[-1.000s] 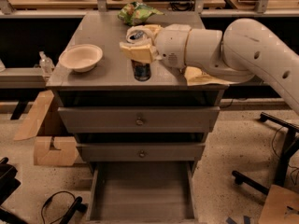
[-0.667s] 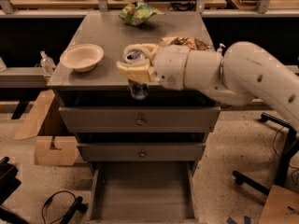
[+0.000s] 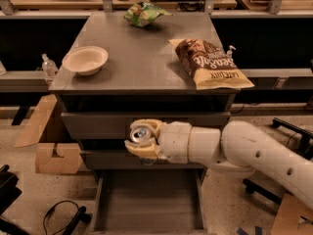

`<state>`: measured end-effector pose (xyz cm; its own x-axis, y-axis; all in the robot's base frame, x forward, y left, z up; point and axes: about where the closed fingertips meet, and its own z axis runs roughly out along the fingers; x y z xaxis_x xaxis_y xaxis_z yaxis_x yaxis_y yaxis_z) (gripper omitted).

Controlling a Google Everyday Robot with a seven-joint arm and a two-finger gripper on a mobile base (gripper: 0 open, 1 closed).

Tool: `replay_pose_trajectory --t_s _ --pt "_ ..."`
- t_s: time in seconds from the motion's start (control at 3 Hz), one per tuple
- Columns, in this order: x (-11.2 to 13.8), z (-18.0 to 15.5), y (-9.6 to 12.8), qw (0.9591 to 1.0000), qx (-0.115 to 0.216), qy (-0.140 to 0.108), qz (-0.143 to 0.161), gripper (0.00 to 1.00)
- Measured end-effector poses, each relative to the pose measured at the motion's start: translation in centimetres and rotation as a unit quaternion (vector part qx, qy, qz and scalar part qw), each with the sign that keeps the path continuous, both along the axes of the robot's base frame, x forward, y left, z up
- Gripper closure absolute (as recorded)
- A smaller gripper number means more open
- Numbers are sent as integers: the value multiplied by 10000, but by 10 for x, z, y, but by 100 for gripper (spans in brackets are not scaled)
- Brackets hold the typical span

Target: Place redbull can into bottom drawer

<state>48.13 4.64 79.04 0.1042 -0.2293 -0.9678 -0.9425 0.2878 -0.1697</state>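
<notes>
My gripper [image 3: 140, 137] is shut on the redbull can [image 3: 139, 134]; its silver pull-tab top faces the camera between the pale fingers [image 3: 143, 152]. The can hangs in front of the two closed drawer fronts, below the cabinet top's front edge. The bottom drawer [image 3: 146, 202] is pulled open beneath it, a wide grey box with a bare flat floor. The can is above the drawer's back part, clear of the floor.
On the cabinet top [image 3: 132, 62] lie a cream bowl [image 3: 85, 59] at left, a brown chip bag [image 3: 209, 63] at right and a green snack bag [image 3: 143, 13] at the back. Cardboard pieces [image 3: 51, 146] stand on the floor at left. A chair base [image 3: 288, 131] is at right.
My gripper has carried the can down off the cabinet top, past the front edge, to in front of the drawer fronts above the open bottom drawer.
</notes>
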Motion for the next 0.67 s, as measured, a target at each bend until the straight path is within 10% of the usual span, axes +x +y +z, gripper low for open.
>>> replay_pose_trajectory --t_s 0.33,0.67 --pt "4 -99 11 9997 -135 188 93 100" --pt "4 -98 11 9997 -140 179 93 100"
